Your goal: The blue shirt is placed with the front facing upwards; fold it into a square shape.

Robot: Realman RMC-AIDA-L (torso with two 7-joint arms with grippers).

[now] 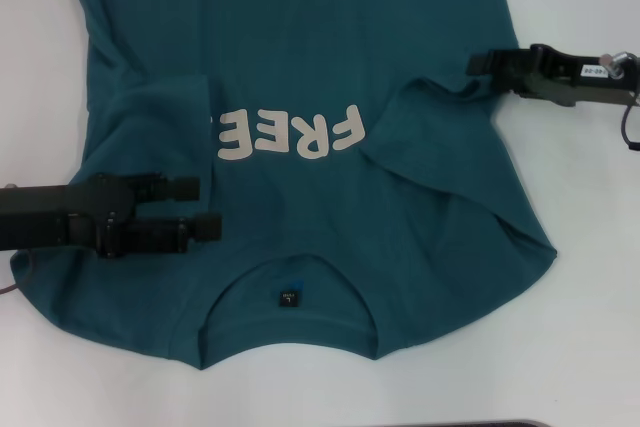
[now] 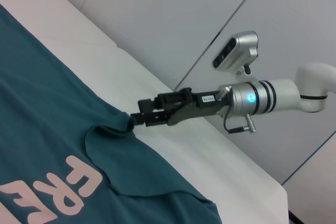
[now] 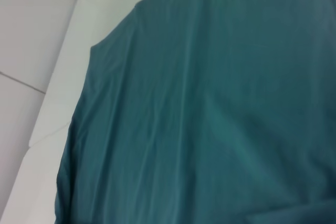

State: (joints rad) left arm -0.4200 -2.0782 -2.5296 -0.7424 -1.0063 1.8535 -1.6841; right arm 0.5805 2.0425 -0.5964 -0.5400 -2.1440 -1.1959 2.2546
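One blue shirt (image 1: 300,77) lay flat on white table (image 1: 580,347), "FREE" facing up. Two grippers: left gripper (image 1: 205,209) spread wide, shirt underneath. Right gripper (image 1: 478,65) part open at shirt's edge, cloth bunched there.

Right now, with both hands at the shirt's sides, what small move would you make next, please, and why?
Probably move the right hand a little along the shirt's side, toward the hem. It looks part open at the blue shirt edge, fabric puckered at its tips, while the left hand lies over the already folded side.
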